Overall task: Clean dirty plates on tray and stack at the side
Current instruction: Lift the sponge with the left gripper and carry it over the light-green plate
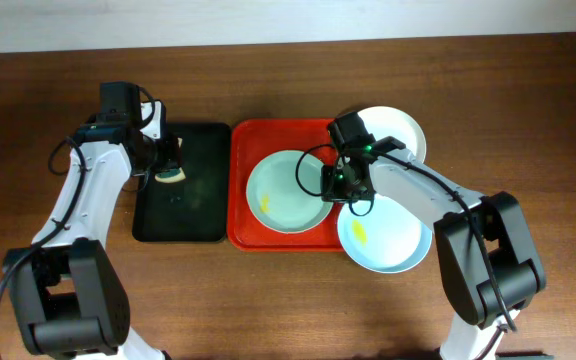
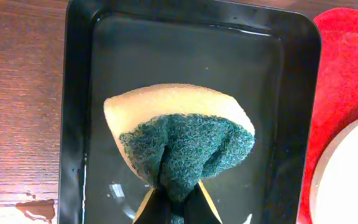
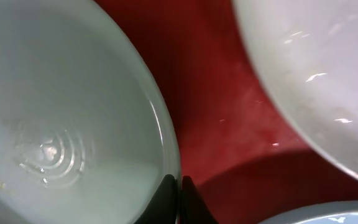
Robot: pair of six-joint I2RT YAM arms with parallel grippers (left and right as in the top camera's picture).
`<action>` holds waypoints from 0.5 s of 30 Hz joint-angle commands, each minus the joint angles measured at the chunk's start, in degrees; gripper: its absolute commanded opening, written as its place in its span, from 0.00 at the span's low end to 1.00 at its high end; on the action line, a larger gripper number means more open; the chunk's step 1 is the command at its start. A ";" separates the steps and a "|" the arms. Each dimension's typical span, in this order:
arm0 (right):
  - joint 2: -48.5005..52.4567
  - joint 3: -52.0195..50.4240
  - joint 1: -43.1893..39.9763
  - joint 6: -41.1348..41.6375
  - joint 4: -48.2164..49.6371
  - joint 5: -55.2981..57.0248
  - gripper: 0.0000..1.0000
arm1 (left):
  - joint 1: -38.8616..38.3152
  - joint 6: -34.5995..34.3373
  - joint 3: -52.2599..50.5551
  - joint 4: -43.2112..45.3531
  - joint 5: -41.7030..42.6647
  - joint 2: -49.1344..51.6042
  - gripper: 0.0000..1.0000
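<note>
The red tray [image 1: 243, 190] holds a pale blue plate [image 1: 283, 190] with a yellow smear near its left side. My right gripper [image 1: 340, 183] is shut on that plate's right rim; in the right wrist view the rim [image 3: 166, 143] runs between the closed fingertips of the gripper [image 3: 179, 186]. A white plate [image 1: 398, 135] lies at the tray's back right corner. Another pale blue plate [image 1: 388, 240], with a yellow smear, overlaps the front right corner. My left gripper [image 2: 179, 202] is shut on a yellow and green sponge [image 2: 179, 134] over the black tray [image 2: 185, 56].
The black tray [image 1: 193, 215] sits just left of the red tray, and its floor looks wet. A small puddle [image 2: 36, 208] lies on the wooden table by the black tray's left edge. Bare wood [image 1: 528, 120] stretches to the right of the plates.
</note>
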 commanded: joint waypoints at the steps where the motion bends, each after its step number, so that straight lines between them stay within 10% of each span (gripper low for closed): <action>1: -0.85 -0.42 -0.24 3.56 0.11 -2.91 0.04 | -0.13 0.92 0.44 0.13 1.05 -0.26 0.00; 15: -0.83 -0.44 -0.83 8.59 0.09 5.16 0.17 | -0.15 0.94 -0.52 0.98 1.03 -0.26 0.00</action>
